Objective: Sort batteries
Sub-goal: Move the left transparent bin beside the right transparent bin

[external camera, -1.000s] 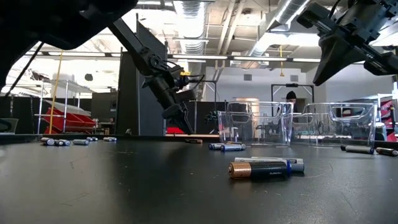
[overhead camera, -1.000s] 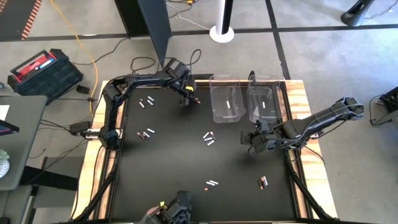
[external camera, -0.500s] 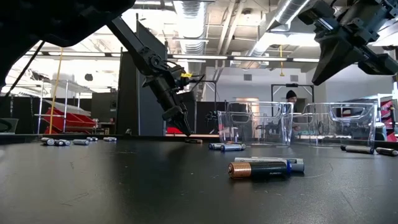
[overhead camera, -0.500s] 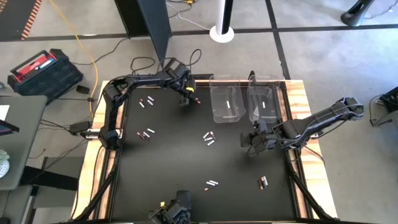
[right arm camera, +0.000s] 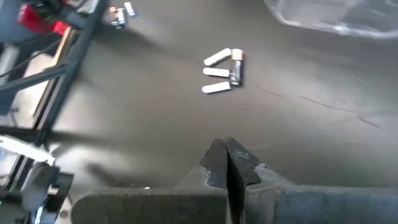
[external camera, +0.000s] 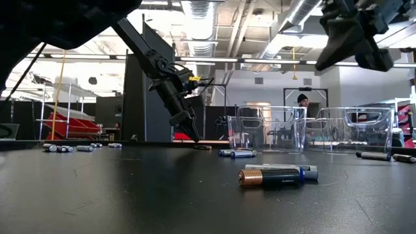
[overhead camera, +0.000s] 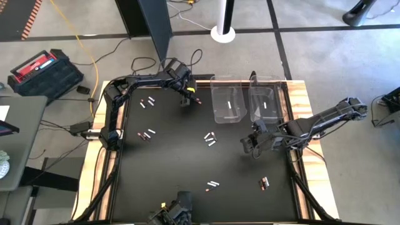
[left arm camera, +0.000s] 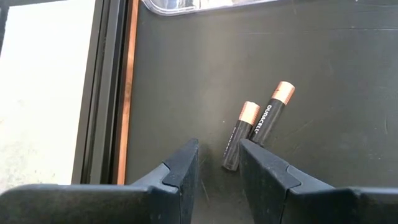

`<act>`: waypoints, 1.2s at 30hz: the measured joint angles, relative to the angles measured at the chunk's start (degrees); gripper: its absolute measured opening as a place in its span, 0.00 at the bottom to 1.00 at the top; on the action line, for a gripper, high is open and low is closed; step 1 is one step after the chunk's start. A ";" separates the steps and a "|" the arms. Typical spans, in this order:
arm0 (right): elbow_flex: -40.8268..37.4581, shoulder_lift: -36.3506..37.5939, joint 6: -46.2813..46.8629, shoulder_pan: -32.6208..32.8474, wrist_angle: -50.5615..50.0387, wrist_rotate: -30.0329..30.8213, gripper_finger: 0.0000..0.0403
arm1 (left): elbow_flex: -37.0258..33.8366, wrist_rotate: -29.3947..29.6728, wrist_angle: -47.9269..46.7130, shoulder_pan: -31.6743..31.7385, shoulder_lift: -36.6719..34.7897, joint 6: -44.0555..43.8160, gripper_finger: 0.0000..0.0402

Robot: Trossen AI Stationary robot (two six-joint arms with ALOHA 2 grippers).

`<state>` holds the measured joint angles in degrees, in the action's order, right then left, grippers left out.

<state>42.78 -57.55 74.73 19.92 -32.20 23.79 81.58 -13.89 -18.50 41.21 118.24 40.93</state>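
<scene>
Small batteries lie in scattered groups on the black table (overhead camera: 169,162): white ones and dark copper-tipped ones (overhead camera: 210,139), (overhead camera: 147,134), (overhead camera: 147,102), (overhead camera: 212,185), (overhead camera: 264,182). One white cell lies in each clear bin (overhead camera: 230,105), (overhead camera: 265,105). My left gripper (overhead camera: 187,100) is open, low over the table near its far edge. Two dark copper-tipped batteries (left arm camera: 255,134) lie flat just ahead of its fingers (left arm camera: 217,152). My right gripper (overhead camera: 249,145) is shut (right arm camera: 225,146) and hangs above the table's right half, near the bins, holding nothing. My left gripper comes down slanting from above. The dark end (left arm camera: 231,163) of the nearer battery lies flat on the table in the gap, right beside one finger (left arm camera: 258,168). I cannot tell whether they touch.
Two clear plastic bins (overhead camera: 219,115), (overhead camera: 275,115) stand side by side at the far right of the table. The table has a raised wooden border (overhead camera: 300,106). A pair of batteries (external camera: 276,175) lies near the low camera. A person (external camera: 303,101) stands in the room beyond.
My right gripper has moved a little toward the table's left, staying shut and above the table. My left gripper has dipped slightly toward the table by the two dark batteries.
</scene>
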 joint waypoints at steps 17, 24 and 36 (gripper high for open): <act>0.00 1.78 -6.44 2.85 -0.58 -1.84 0.02 | 0.00 0.00 0.00 0.00 0.00 0.02 0.27; 0.00 1.78 -8.03 4.23 -0.60 -1.86 0.02 | -0.02 -0.01 -0.01 0.00 0.00 0.01 0.27; 0.00 1.76 -9.28 5.16 -0.62 -1.86 0.02 | -0.04 -0.01 0.00 0.00 0.00 0.01 0.27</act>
<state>42.78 -55.79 65.45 25.07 -32.82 21.93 81.54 -13.90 -18.50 41.21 118.24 40.93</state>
